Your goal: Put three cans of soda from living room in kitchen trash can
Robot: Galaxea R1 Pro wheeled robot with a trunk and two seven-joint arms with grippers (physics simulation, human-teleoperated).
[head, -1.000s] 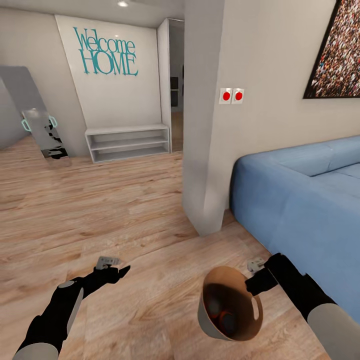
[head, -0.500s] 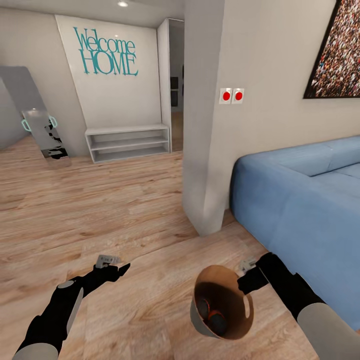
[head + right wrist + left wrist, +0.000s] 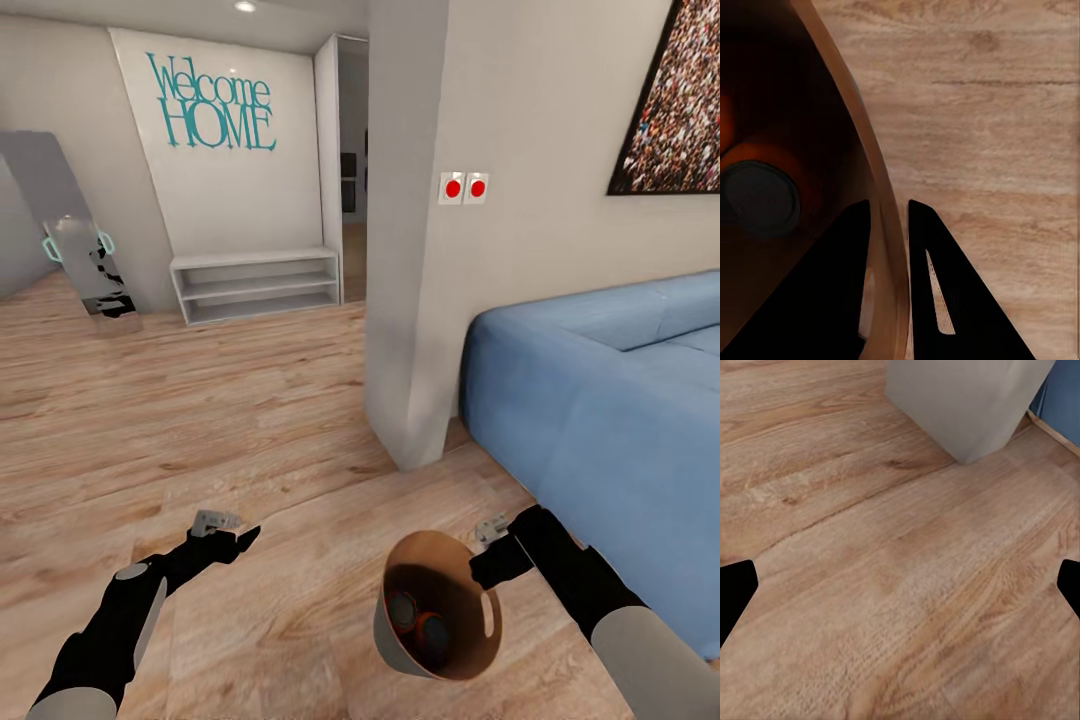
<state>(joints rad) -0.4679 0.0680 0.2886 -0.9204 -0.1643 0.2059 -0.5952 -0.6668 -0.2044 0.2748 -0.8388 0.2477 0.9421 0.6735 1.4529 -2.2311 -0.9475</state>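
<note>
Copper-brown trash can (image 3: 400, 625) tilted, rim pinched by right hand (image 3: 490, 560), soda cans (image 3: 418, 622) inside

The words "Welcome HOME" (image 3: 210, 103) are lettered in teal on the white wall panel (image 3: 230, 200) at the far left; no other text can be read.

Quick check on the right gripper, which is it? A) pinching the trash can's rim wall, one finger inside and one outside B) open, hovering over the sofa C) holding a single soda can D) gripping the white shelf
A: in the right wrist view the right gripper has its jaws closed on either side of the tash can wall, and the head view shows it holding the bucket at the rim above the wood floor.
</note>
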